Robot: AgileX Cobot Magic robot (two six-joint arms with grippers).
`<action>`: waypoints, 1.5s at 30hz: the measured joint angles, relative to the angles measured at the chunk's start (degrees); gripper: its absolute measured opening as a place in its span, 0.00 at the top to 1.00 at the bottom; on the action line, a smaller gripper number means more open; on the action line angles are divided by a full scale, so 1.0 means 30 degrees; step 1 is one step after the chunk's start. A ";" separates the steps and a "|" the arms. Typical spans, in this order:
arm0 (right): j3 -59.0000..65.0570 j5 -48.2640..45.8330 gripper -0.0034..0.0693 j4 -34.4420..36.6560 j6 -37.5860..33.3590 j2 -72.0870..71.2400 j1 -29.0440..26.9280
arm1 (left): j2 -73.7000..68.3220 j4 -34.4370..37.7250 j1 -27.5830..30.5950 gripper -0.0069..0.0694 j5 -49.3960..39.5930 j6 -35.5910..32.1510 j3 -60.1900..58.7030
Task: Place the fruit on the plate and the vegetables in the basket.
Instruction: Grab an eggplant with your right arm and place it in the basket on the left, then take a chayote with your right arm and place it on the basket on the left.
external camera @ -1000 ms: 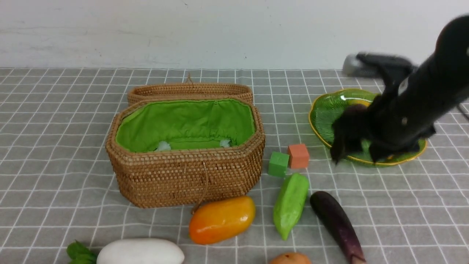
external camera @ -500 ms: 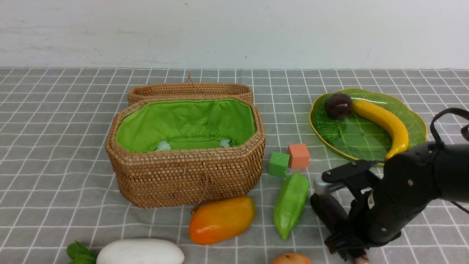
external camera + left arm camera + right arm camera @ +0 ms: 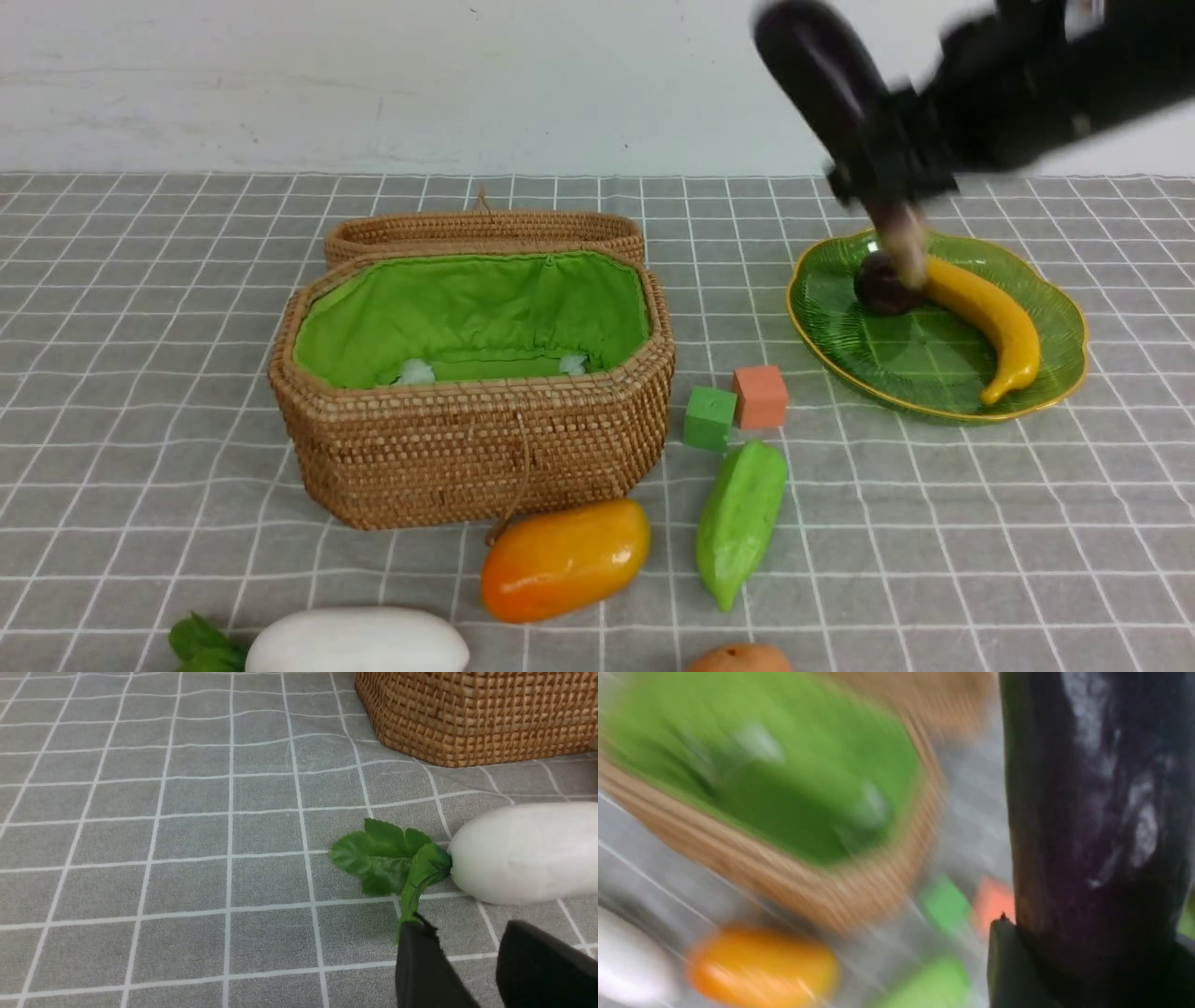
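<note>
three fruits [image 3: 990,317], four vegetables [image 3: 740,523], two cubes [image 3: 709,417].

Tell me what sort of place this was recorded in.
Probably a staged lab tabletop: a grey checked tablecloth against a bare white wall, with toy produce like the mango laid out near a woven basket and a green plate.

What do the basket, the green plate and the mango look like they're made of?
The basket looks like woven rattan or cane, matte brown, its weave rows plain to see; its lining seems wrinkled bright green cloth. The plate looks like green glass: glossy, translucent, ribbed, with a thin gold rim. The mango is probably moulded plastic, smooth with shiny highlights.
</note>
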State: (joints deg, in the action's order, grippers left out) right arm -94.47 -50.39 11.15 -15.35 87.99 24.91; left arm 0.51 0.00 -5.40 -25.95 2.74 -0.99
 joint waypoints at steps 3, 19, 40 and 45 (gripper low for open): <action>-0.1989 -0.0154 0.53 0.2868 -0.2252 0.1494 0.0557 | 0.0000 0.0000 0.0000 0.60 0.0000 0.0000 0.0000; -0.4931 0.6580 0.29 0.5358 -0.6274 0.9365 0.3281 | 0.0000 0.0000 0.0000 0.60 0.0000 0.0000 0.0000; -0.0914 -0.4374 0.15 -0.5853 1.5780 0.3263 0.2201 | 0.0000 0.0000 0.0000 0.60 0.0000 0.0000 0.0000; 0.3060 -0.1000 0.15 -0.5171 1.8259 0.3990 0.2074 | 0.0000 0.0000 0.0000 0.60 0.0000 0.0000 0.0000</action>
State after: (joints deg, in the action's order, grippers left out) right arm -85.29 -53.39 -4.36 39.43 99.96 31.13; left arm 0.51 0.00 -5.40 -25.95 2.74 -0.99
